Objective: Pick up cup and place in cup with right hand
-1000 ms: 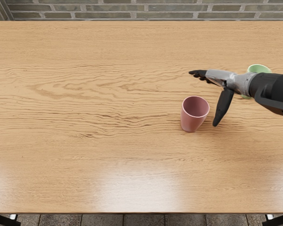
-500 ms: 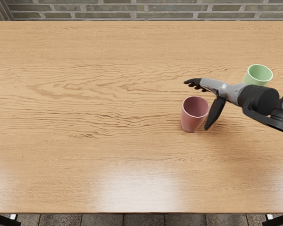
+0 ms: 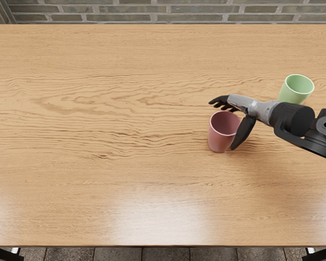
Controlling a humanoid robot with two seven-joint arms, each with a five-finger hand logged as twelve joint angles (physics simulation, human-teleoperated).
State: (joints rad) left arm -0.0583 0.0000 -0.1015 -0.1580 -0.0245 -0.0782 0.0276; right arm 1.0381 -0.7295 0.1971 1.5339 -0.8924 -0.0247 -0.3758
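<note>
My right hand (image 3: 228,120) comes in from the right edge in the head view, its fingers spread and holding nothing. The pink cup (image 3: 221,136) stands upright on the table, its mouth facing up. My fingers reach along its far side, and the thumb hangs at its right side, covering part of the right wall; whether they touch the cup I cannot tell. Behind the forearm, toward the back right, a green cup (image 3: 294,92) stands upright, its lower part close to or behind the wrist.
The wooden table (image 3: 108,125) fills most of the view. Its far edge runs along a brick wall (image 3: 152,13), and a tiled floor shows below the near edge.
My right hand has moved left and toward the near side, closer around the pink cup. The green cup, earlier mostly hidden by the arm, shows more. Both cups stand where they were.
</note>
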